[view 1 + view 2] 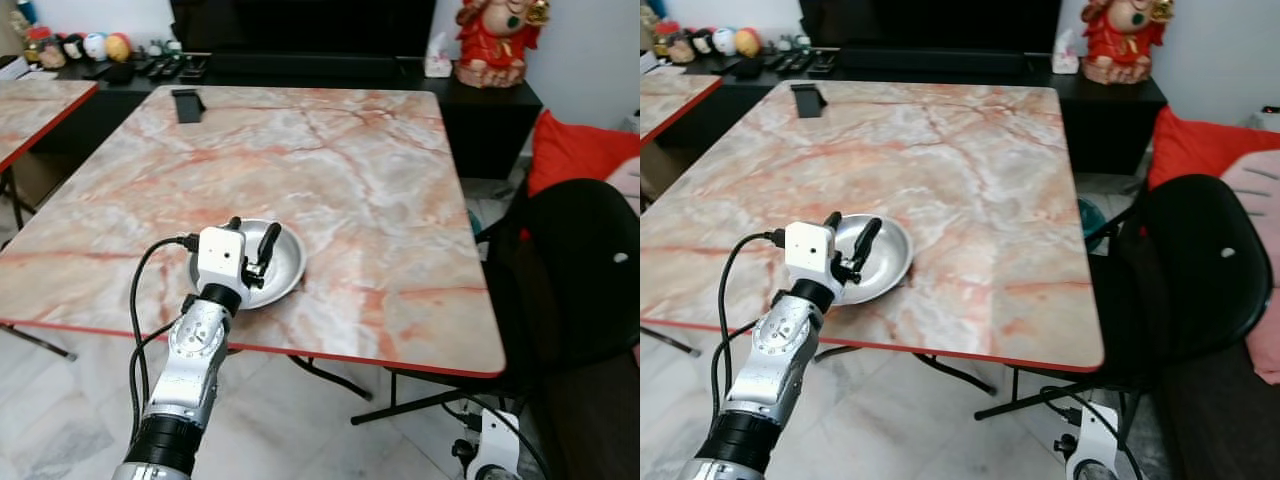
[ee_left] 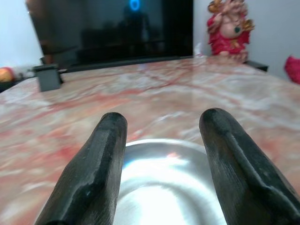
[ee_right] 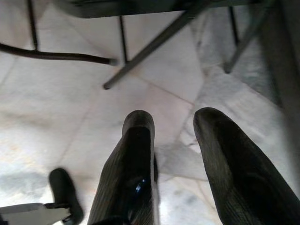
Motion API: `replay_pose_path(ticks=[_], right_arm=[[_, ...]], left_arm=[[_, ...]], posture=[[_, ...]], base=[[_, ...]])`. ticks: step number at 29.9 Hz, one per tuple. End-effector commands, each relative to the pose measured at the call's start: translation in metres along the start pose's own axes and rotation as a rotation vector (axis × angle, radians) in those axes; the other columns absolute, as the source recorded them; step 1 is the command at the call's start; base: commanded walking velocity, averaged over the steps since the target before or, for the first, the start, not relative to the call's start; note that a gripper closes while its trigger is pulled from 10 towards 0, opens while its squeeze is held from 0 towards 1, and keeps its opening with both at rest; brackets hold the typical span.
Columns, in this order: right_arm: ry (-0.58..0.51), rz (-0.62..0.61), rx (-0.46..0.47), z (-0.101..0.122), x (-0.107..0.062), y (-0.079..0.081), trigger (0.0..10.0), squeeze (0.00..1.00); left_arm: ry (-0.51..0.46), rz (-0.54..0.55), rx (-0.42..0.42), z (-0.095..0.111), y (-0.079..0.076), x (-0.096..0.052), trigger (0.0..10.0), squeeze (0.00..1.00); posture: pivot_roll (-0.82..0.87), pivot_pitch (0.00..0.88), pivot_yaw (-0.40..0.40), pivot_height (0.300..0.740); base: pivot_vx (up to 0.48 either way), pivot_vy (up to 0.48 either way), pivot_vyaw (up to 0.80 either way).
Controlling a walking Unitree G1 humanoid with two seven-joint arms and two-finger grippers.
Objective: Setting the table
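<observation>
Parted and gripping nothing, the left gripper point(image 1: 250, 238) hovered over the near rim of a shallow round silver metal bowl point(image 1: 285, 262), its two long black fingers point(image 2: 96, 168) spread to either side of the dish in the left wrist view. That bowl sat on a square folding table with a pink-and-cream marble-patterned top and a red edge point(image 1: 380, 190), close to the table's near edge and about midway between its left and right sides. Nothing lay inside the bowl; its polished inside gave back only a bright glare. The fingertips were not touching the metal.

At the far left corner of the table stood a small dark rectangular stand point(image 1: 187, 104), well apart from the bowl. A black plastic chair point(image 1: 1200, 270) was drawn up along the table's right side, with a red cushion point(image 1: 575, 150) behind it. Beyond the table ran a low black cabinet point(image 1: 480, 110) carrying a red and gold figurine point(image 1: 497, 40), a white tissue box point(image 1: 438, 62) and, at its left end, a row of small round ornaments point(image 1: 95, 46). A second marble-patterned table point(image 1: 30, 110) showed at the left.

Low beside the chair legs hung the right gripper point(image 3: 176, 159), idle above the pale marbled tile floor point(image 3: 61, 122), its black fingers apart and holding nothing.
</observation>
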State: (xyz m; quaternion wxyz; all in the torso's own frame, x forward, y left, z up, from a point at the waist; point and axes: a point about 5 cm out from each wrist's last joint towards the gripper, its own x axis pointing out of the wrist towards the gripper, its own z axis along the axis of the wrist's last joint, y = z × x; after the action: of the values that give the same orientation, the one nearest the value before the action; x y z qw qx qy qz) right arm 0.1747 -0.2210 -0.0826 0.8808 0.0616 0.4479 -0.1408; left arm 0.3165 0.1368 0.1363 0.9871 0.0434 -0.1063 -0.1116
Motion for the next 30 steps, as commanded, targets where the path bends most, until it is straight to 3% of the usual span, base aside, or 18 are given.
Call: replay_pose_path(ticks=[1, 11, 30], right_arm=[[0.009, -0.002, 0.006, -0.004, -0.001, -0.001, 10.0, 0.0], [-0.015, 0.001, 0.023, 0.001, 0.0, 0.0, 10.0, 0.0], [-0.018, 0.004, 0.007, 0.006, 0.001, -0.004, 10.0, 0.0]], left_arm=[[-0.002, 0.008, 0.005, -0.001, 0.002, -0.001, 10.0, 0.0], [-0.039, 0.006, 0.005, 0.01, 0.001, 0.013, 10.0, 0.0], [-0.061, 0.069, 0.013, 0.016, 0.008, 0.012, 10.0, 0.0]], posture=[[0.0, 0.0, -0.004, 0.74], [0.01, 0.0, 0.006, 0.74], [0.06, 0.0, -0.032, 0.74]], base=[[0.0, 0.48, 0.0], [0.0, 0.48, 0.0], [0.0, 0.48, 0.0]])
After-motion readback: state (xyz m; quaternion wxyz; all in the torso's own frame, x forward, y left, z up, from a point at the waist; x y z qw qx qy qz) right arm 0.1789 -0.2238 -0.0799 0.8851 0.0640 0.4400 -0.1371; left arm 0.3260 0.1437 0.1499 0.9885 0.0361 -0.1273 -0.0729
